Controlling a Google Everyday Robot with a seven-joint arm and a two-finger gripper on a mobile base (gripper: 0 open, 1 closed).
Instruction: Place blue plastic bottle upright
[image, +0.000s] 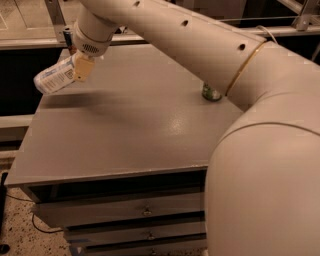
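Note:
The blue plastic bottle (52, 78), clear with a pale blue-and-white label, hangs tilted above the far left corner of the grey table (125, 130), its free end pointing left and down past the table's edge. My gripper (80, 67) is shut on the bottle's right end, its tan fingers (82, 68) clamped around it. The white arm reaches in from the right and covers much of the view. The bottle's cap is hidden inside the grip.
A green drink can (211, 93) stands on the table close to the arm, partly hidden by it. Another slim can (69, 39) peeks out behind the wrist at the far left. Drawers (145, 212) sit below the table front.

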